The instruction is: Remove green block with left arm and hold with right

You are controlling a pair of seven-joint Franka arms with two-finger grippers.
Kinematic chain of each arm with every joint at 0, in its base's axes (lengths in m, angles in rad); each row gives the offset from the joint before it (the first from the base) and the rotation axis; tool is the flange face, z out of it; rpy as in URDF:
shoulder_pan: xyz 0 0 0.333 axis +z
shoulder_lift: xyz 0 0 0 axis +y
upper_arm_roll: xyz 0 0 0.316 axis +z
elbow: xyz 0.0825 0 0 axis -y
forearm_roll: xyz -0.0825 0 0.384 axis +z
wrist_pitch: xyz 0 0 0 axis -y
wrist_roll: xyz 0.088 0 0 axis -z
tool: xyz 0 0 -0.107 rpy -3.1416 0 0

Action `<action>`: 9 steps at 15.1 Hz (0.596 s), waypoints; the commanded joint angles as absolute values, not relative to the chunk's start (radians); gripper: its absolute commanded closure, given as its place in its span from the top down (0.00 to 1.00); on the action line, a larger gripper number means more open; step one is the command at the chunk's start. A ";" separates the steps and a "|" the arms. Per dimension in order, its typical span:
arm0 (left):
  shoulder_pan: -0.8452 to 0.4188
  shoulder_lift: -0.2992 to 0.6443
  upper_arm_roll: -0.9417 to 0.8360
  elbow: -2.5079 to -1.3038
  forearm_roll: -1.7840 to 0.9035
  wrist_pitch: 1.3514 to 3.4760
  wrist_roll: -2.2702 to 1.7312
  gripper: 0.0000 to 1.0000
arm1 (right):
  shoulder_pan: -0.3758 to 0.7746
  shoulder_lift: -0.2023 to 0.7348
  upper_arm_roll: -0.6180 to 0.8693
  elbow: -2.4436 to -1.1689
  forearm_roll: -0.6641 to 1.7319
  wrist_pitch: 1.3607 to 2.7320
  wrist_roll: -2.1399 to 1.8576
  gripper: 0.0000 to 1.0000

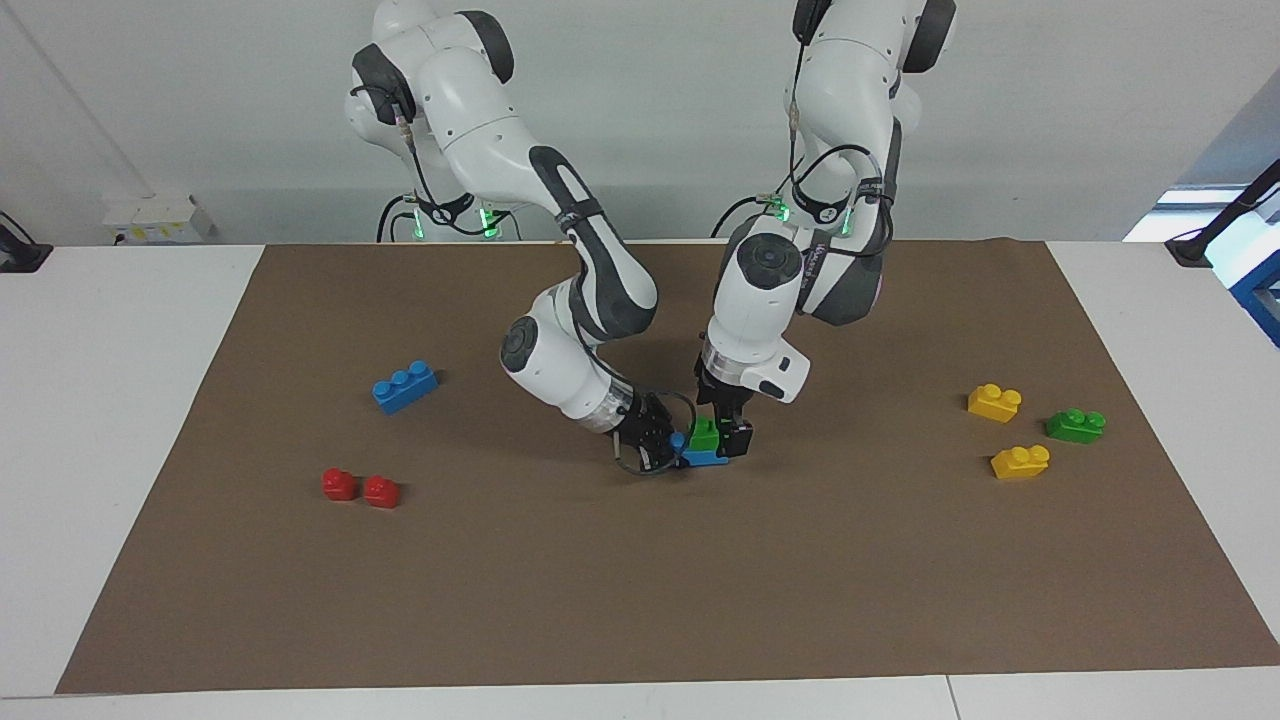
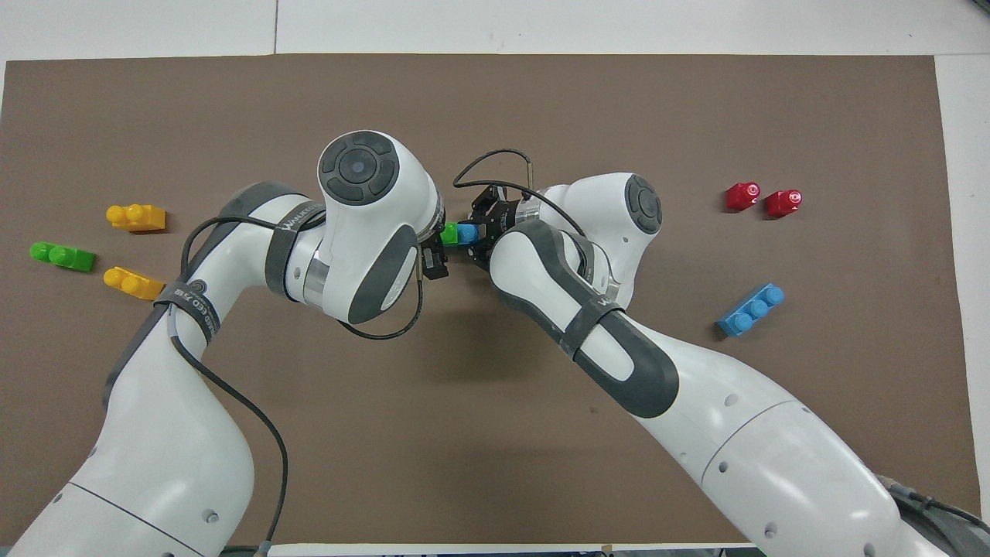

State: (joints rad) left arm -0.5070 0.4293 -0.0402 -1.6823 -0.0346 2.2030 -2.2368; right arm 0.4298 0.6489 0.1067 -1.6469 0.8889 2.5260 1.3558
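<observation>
- Brown matting (image 1: 640, 600) covers the white bench almost from edge to edge, and both arms meet near its middle.
- Toward the right arm's end lie a loose blue three-stud plastic brick (image 1: 405, 386) and two small red plastic blocks (image 1: 360, 487).
- At the middle, the right gripper (image 1: 668, 448) lies low and sideways, clamped on the end of a blue plastic base brick (image 1: 705, 458) that rests on the matting.
- On that base sits the small bright light-green two-stud plastic brick (image 1: 705, 434); the left gripper (image 1: 728, 430) comes straight down at it, fingers still open.
- Toward the left arm's end lie two yellow plastic bricks (image 1: 994, 401) and a darker green two-stud brick (image 1: 1075, 425).
- Judged from this, the separating step is in hand: next calls for the left arm to close on the green brick, then pull straight upward while the right keeps the base pinned.
</observation>
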 commanded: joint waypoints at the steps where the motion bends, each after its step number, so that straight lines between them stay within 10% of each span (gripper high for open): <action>1: -0.526 0.430 -0.026 -1.712 -0.023 2.241 -2.256 1.00 | 0.439 0.664 0.107 -1.632 0.923 2.553 1.322 0.00; 4: -0.526 0.428 -0.026 -1.726 -0.012 2.247 -2.256 0.98 | 0.449 0.664 0.107 -1.631 0.925 2.568 1.324 0.00; 9: -0.526 0.426 -0.026 -1.730 -0.008 2.233 -2.250 0.31 | 0.457 0.664 0.107 -1.631 0.927 2.574 1.324 0.00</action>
